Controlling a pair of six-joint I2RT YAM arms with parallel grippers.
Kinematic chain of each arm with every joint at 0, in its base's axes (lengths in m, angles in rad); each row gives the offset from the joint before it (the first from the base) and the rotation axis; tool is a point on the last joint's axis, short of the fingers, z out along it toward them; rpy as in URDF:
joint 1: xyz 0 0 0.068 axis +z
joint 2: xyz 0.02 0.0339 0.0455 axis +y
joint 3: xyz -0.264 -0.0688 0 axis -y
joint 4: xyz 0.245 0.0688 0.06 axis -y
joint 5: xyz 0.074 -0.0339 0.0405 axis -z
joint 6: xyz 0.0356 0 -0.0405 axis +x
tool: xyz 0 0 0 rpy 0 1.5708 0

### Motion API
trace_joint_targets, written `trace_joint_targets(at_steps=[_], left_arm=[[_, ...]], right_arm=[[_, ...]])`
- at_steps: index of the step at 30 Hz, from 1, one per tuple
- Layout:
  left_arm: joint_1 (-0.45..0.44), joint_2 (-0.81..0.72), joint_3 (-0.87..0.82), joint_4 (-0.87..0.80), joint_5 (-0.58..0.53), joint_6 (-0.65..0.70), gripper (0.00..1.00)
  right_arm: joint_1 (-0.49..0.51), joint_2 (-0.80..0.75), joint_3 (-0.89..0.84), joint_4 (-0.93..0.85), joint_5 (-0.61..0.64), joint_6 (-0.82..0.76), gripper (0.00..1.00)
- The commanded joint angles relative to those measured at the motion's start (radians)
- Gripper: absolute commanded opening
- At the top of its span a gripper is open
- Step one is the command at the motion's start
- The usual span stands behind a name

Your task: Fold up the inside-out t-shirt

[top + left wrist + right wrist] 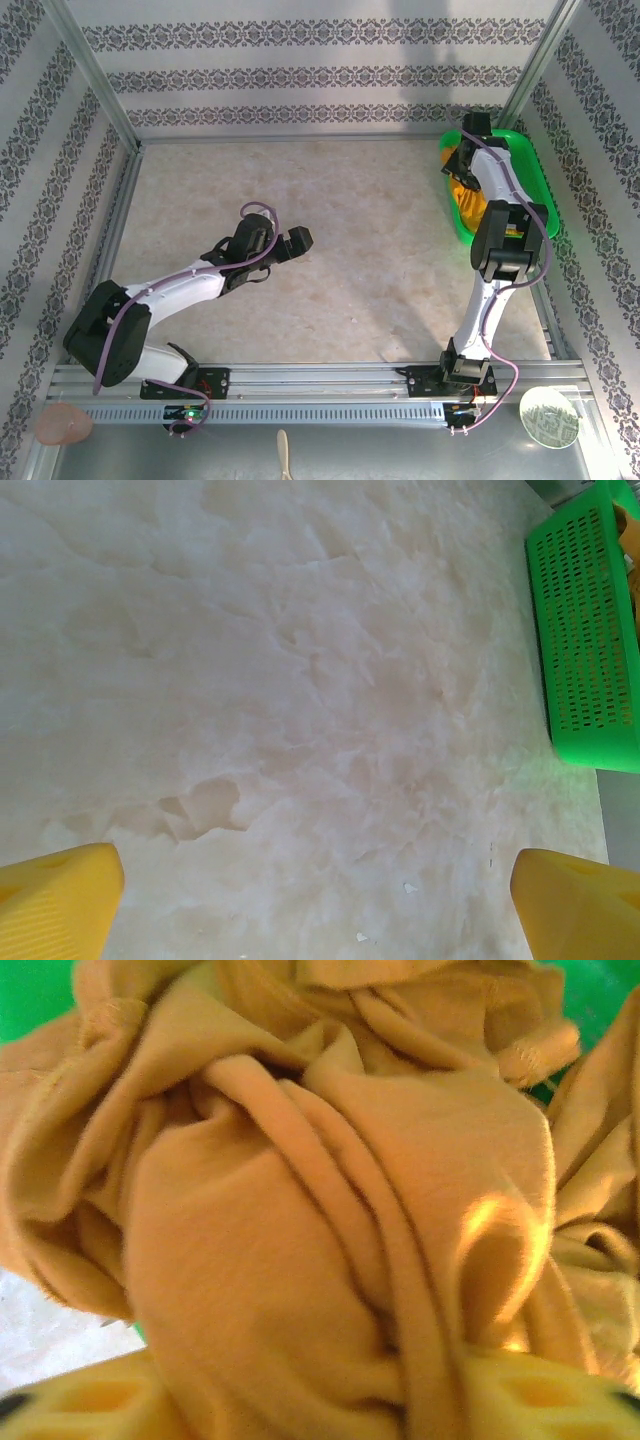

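The inside-out t-shirt (300, 1180) is a crumpled mustard-orange heap lying in the green basket (537, 172) at the back right of the table. A little of its cloth (463, 196) shows beside the right arm in the top view. My right gripper (466, 160) reaches down into the basket. In the right wrist view its yellow fingers (80, 1405) press in on a thick fold of the shirt, and the gripper (300, 1400) is closing on that fold. My left gripper (283, 255) hovers over the bare table at centre left. It is wide open (315, 890) with nothing between the fingers (55, 905).
The beige mat (360, 230) covers the table, with patterned walls on three sides. The green basket's slotted wall (590, 660) lies to the right of the left gripper. On the near ledge sit a pink object (62, 425), a wooden stick (283, 455) and a green-white plate (548, 415).
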Motion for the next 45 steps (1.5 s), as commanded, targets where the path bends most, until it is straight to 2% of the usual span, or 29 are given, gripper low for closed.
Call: trace_joint_targets(at_steps=[1,5,10,14,18,22,27,32,33,34,35,36,38,45], left_arm=[[-0.014,-0.061,0.041,-0.068,-0.002,0.030,0.99],[-0.014,-0.101,0.065,-0.118,-0.032,0.051,0.99],[-0.014,-0.131,0.089,-0.154,-0.068,0.058,0.99],[-0.014,-0.169,0.097,-0.181,-0.104,0.057,0.99],[-0.014,-0.218,0.104,-0.230,-0.159,0.060,0.99],[-0.013,-0.272,0.086,-0.252,-0.224,0.047,0.99],[-0.009,-0.317,0.073,-0.261,-0.242,0.059,0.99],[-0.005,-0.312,0.074,-0.263,-0.241,0.071,0.99],[-0.005,-0.304,0.074,-0.258,-0.236,0.074,0.99],[-0.003,-0.293,0.076,-0.253,-0.229,0.074,0.99],[-0.003,-0.280,0.081,-0.250,-0.218,0.075,0.99],[-0.003,-0.267,0.086,-0.251,-0.209,0.078,0.99],[-0.003,-0.237,0.106,-0.257,-0.187,0.089,0.99],[-0.005,-0.135,0.170,-0.278,-0.093,0.153,1.00]], right_arm=[[-0.019,-0.046,0.050,-0.024,-0.130,0.021,0.02],[-0.007,-0.204,-0.001,0.058,-0.169,0.009,0.00],[0.051,-0.485,-0.109,0.262,-0.250,0.012,0.00],[0.127,-0.608,-0.046,0.271,-0.341,0.018,0.00],[0.204,-0.661,0.039,0.256,-0.434,0.044,0.00],[0.284,-0.679,0.061,0.249,-0.470,0.054,0.00],[0.380,-0.710,-0.079,0.323,-0.449,0.073,0.00],[0.489,-0.691,-0.311,0.475,-0.397,0.103,0.00],[0.508,-0.669,-0.336,0.494,-0.386,0.097,0.15],[0.529,-0.634,-0.348,0.504,-0.383,0.077,0.39],[0.546,-0.587,-0.337,0.486,-0.396,0.044,0.55],[0.556,-0.553,-0.316,0.456,-0.405,0.021,0.60],[0.565,-0.520,-0.312,0.427,-0.407,-0.004,0.63],[0.536,-0.620,-0.409,0.378,-0.313,-0.037,0.66]])
